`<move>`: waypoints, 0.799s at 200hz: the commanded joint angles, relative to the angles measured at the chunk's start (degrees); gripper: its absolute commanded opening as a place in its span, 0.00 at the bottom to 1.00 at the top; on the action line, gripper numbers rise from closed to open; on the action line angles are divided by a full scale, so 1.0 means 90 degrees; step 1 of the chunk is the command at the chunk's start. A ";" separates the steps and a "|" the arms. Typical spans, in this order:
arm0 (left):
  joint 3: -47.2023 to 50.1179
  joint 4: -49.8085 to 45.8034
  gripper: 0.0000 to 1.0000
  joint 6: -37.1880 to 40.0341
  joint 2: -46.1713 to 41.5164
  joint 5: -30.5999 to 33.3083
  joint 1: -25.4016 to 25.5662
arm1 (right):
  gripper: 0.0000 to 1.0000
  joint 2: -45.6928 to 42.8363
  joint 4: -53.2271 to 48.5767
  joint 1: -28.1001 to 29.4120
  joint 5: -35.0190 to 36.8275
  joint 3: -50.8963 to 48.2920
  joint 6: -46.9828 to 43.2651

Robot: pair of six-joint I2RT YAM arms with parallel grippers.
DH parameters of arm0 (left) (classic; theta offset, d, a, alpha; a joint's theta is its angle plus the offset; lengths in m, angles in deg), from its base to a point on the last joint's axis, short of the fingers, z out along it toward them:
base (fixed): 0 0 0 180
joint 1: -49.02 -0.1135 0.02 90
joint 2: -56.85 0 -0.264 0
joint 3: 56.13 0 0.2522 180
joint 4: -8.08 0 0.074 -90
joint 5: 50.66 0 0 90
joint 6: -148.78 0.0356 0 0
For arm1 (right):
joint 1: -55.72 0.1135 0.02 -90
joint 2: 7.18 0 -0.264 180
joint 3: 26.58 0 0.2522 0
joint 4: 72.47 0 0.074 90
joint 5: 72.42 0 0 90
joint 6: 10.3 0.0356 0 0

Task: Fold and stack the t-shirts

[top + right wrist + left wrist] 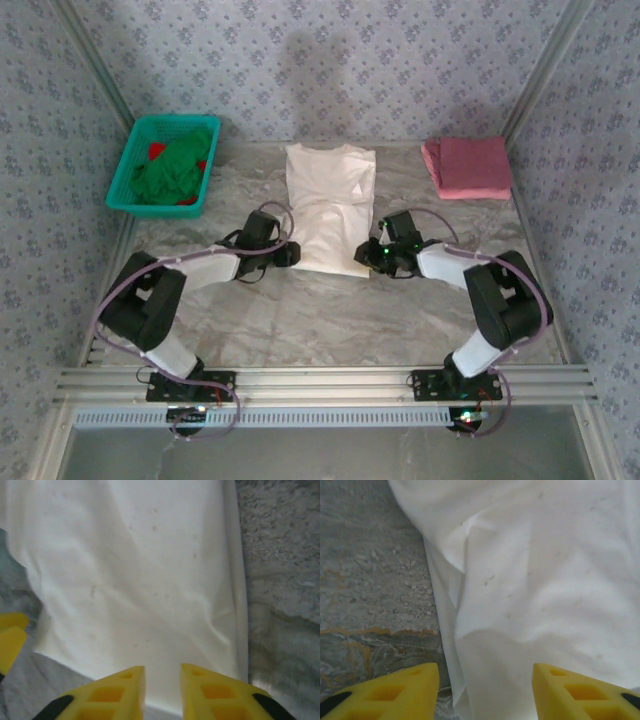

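Pink soft cloth t-shirt [467, 167] lies folded. Cream-white cloth t-shirt [330, 205] is only half folded, not stacked. Left gripper [485, 675] gapes wide, right gripper [163, 672] a little.

A teal mesh basket [150, 209] sat at the far left corner of the table [330, 320], heaped with green cloth [172, 170]. Bits of red [155, 150] showed at its far side and by its right rim. The table had a grey marbled top with paler streaks, and in the left wrist view rust-coloured veins ran across it. Walls [330, 60] papered in pale blue-grey with a small flower print closed the table in on three sides, and metal posts [95, 60] slanted up at the two back corners. A ribbed aluminium rail [330, 383] ran along the near edge, with a slotted grey strip [300, 415] just below it.
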 commanded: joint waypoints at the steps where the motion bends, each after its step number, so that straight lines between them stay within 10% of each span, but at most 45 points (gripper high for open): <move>1: -0.0227 -0.0663 0.55 -0.0266 -0.0162 -0.0620 -0.0198 | 0.40 -0.0297 -0.0926 -0.0135 0.0007 0.0064 0.0026; 96: -0.0646 -0.0293 0.59 -0.0290 0.1274 -0.1676 -0.0090 | 0.52 0.0705 -0.0216 -0.0086 -0.0438 0.0181 0.0187; 160: -0.0638 0.0377 0.40 -0.0444 0.1023 -0.1641 -0.0054 | 0.26 0.0956 0.0532 0.0173 -0.0490 0.0554 0.0510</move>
